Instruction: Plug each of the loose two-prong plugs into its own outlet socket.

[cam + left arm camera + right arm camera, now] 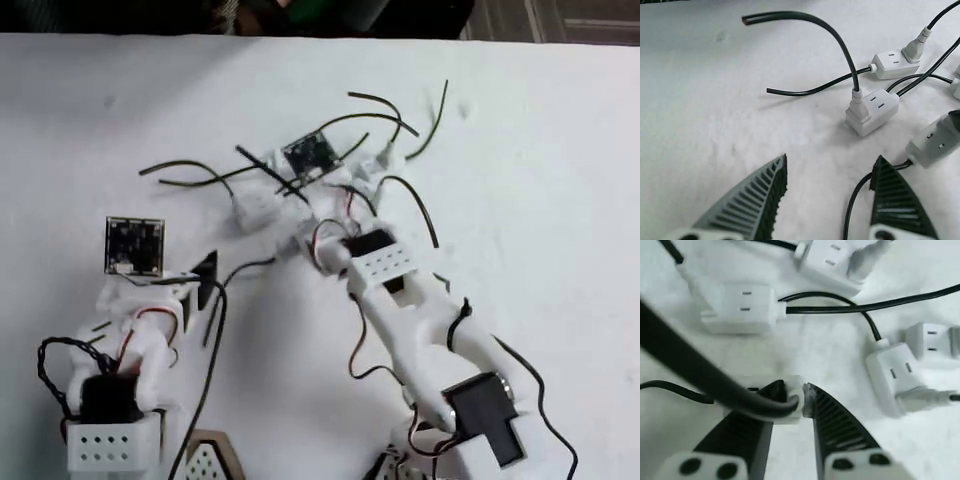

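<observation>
My right gripper (794, 390) is shut on a white plug (762, 402) whose thick black cord (695, 372) loops across it. Close by lie white outlet sockets: one with two slots (742, 307), another (832, 257) beyond it, and one (890, 375) with a plug seated in it. My left gripper (827, 172) hangs open over bare table, nothing between its fingers (755, 200). Ahead of it a socket (875, 110) has a plug in it, with another socket (892, 62) farther off and a third (935, 142) nearer. In the high view the left gripper (205, 278) sits left of the socket cluster (255, 208).
Loose black cords (190, 175) fan out across the white table (540, 130) around the cluster, some with cut ends (746, 21). The right arm (420, 330) crosses the table's middle. Open table lies at the far left and far right.
</observation>
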Robot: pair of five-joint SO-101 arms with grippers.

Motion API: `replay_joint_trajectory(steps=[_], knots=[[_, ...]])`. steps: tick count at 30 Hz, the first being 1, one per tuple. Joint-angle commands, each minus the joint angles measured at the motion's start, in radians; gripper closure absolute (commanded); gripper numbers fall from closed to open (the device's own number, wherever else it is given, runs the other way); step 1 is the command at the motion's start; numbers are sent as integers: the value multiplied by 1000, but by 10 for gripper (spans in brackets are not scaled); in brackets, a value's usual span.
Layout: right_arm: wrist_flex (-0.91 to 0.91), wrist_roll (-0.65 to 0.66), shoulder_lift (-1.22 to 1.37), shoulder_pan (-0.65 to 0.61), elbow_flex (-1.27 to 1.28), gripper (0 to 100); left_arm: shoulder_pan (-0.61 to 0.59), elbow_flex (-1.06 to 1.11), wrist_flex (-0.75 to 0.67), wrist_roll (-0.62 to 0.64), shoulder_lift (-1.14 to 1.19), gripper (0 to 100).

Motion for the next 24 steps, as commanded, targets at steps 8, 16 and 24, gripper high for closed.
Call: replay_joint_trajectory(steps=[8,16,24], knots=[[-265,11,-27,12,-72,981,-10,-41,-21,8,-12,725],[-113,12,248,42,-408,980,-10,-41,-21,6,-12,725],[202,11,358,70,-649,724,-10,-40,-21,3,-12,725]])
